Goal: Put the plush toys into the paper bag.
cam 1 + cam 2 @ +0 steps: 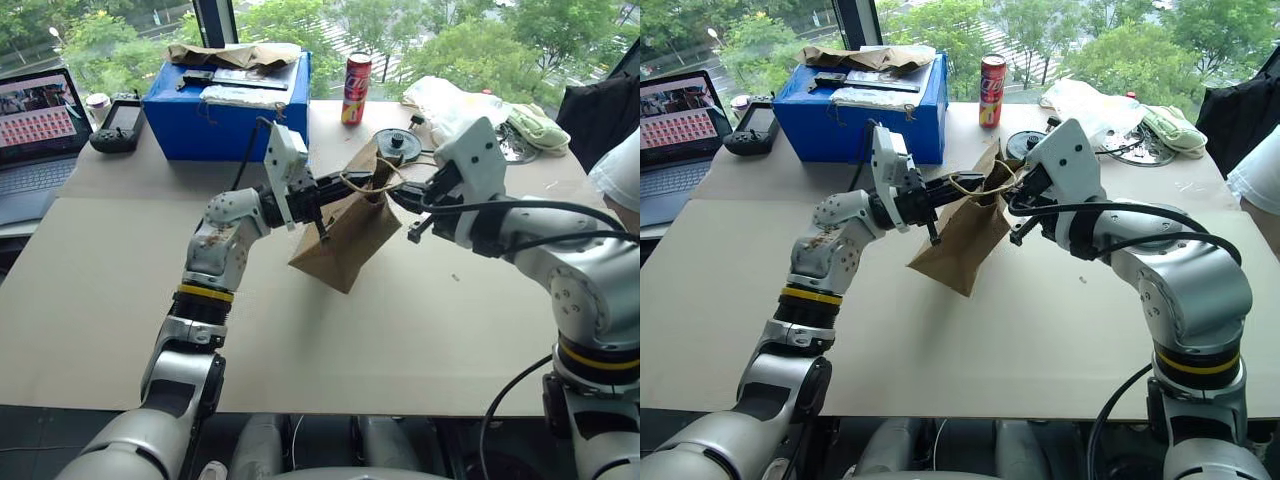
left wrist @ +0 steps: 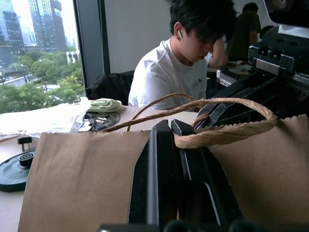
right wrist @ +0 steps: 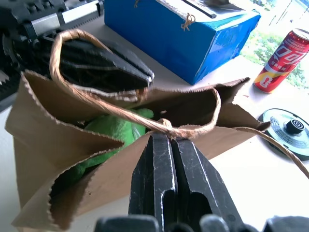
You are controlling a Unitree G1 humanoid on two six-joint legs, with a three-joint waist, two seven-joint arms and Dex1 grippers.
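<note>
The paper bag [image 1: 345,235] hangs above the middle of the bench [image 1: 100,300], held up between the two hands, its lower corner touching or just above the surface; I cannot tell which. Its long axis tilts: the serrated mouth points up and toward the far edge of the bench, the folded bottom points down and toward the near edge. The left hand [image 1: 938,187] is closed tight on the left rim of the mouth, its fingers [image 2: 166,159] pinching the paper edge and a twine handle [image 2: 217,104]. The right hand [image 1: 412,195] is closed as well, gripping the opposite rim at the knot of the other handle [image 3: 166,126]. Between them the mouth gapes, and the bright green plush toy [image 3: 113,133] lies inside, low in the bag.

The bench is covered with pale beige sheeting. Along its far edge stand a blue box [image 1: 225,110] topped with crumpled brown paper [image 1: 235,52], a red can [image 1: 356,88] and a black disc [image 1: 392,147] just behind the bag. At the far left corner sit a laptop [image 1: 40,130] and a dark handheld controller [image 1: 118,127]; at the far right lie a white plastic bag [image 1: 445,100] and a pale green cloth [image 1: 535,125]. Windows beyond show trees and towers, and a person in a white shirt [image 2: 164,77] sits at the right end.
</note>
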